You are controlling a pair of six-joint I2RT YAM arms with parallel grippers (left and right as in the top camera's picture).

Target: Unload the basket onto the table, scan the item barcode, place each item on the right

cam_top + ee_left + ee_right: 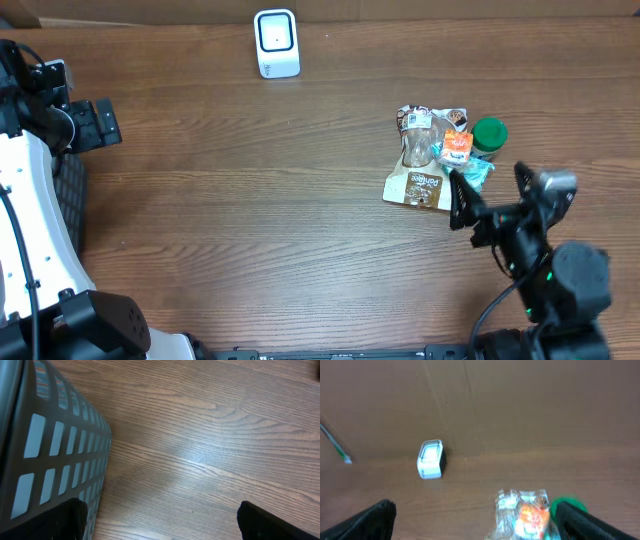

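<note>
A small heap of items lies right of centre: a clear snack bag (420,150), an orange packet (458,147) and a green-lidded jar (489,135). The right wrist view shows the bag (512,510), the orange packet (532,516) and the green lid (565,505), all blurred. The white barcode scanner (277,43) stands upright at the table's far edge; in the right wrist view the scanner (430,459) is far off. My right gripper (493,192) (482,527) hangs open just in front of the heap, holding nothing. My left gripper (100,122) (160,527) is open over bare wood at the far left.
A dark slotted basket (45,445) stands next to the left gripper; the overhead view shows the basket (72,195) at the table's left edge, partly under the left arm. A brown cardboard wall (520,405) rises behind the scanner.
</note>
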